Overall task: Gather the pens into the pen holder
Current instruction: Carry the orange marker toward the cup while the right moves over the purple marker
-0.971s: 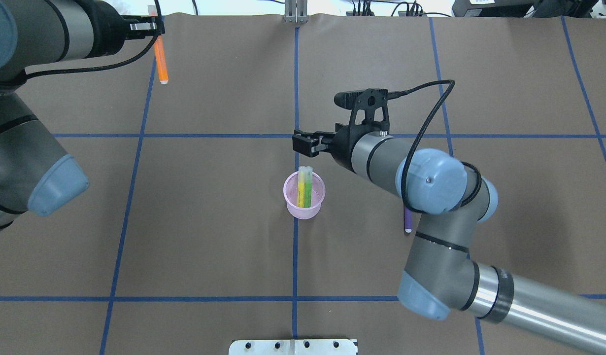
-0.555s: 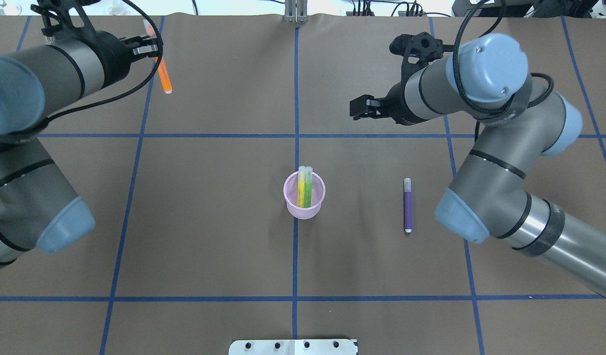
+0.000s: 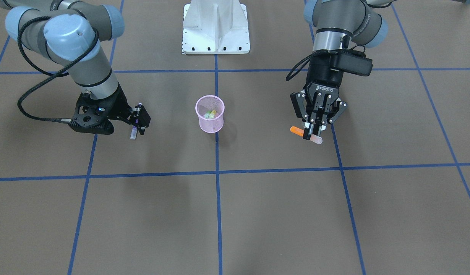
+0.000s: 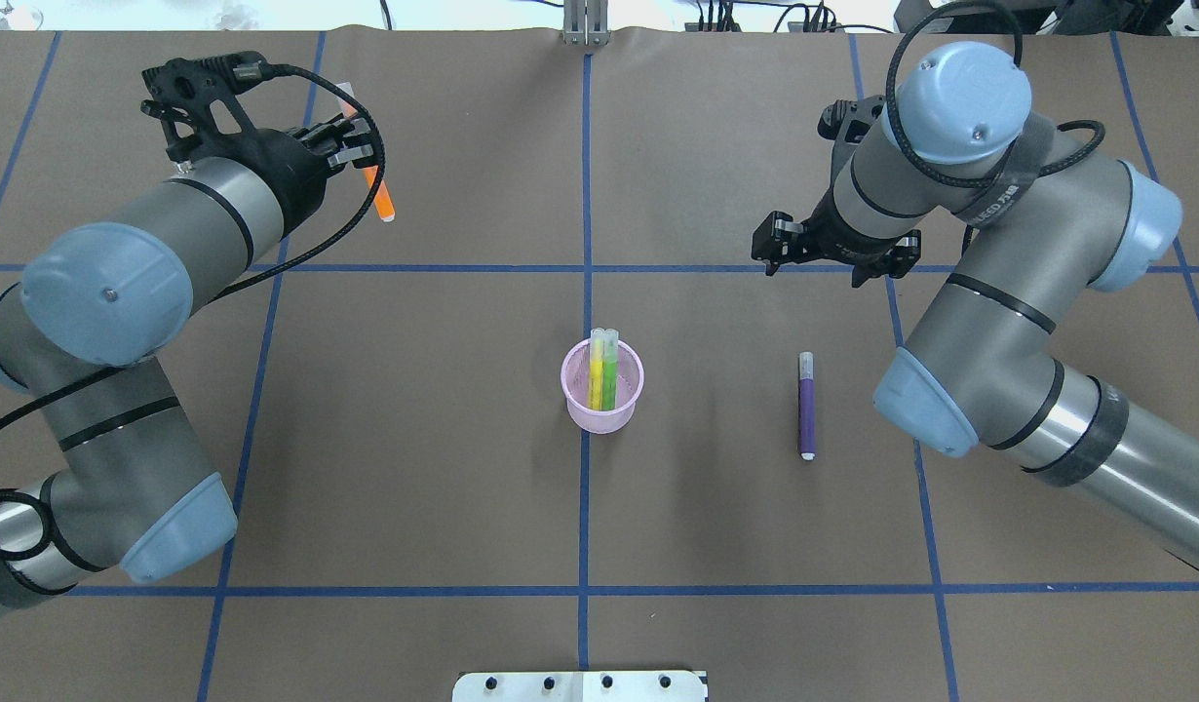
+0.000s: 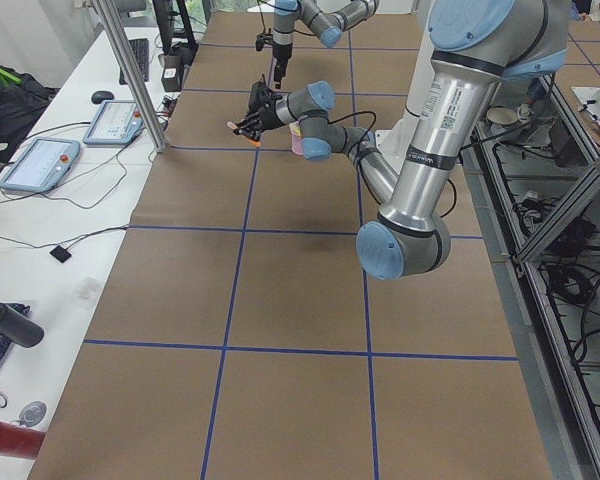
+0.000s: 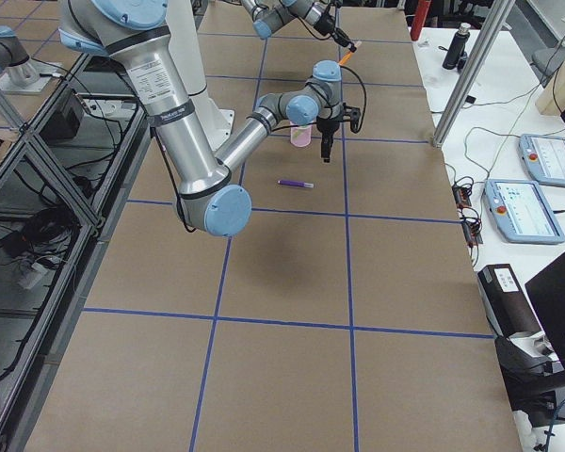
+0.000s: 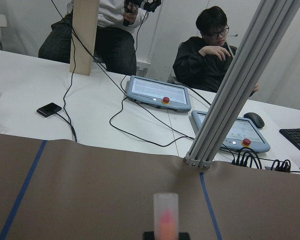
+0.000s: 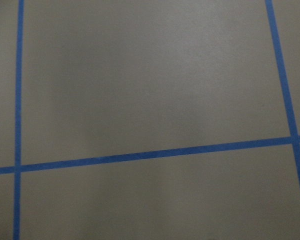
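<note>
Pens first: left gripper [image 3: 312,133] pinches the orange pen [image 4: 377,195] above the table; right gripper [image 4: 833,252] hangs spread and empty. The overhead and right views show the whole purple pen [image 4: 806,408] lying flat, apart from the pen holder [image 4: 602,419], which holds the yellow pen [image 4: 596,375] and green pen [image 4: 609,378].

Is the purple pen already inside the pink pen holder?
No, the purple pen lies flat on the table, apart from the pen holder, which holds only the yellow pen and green pen.
</note>
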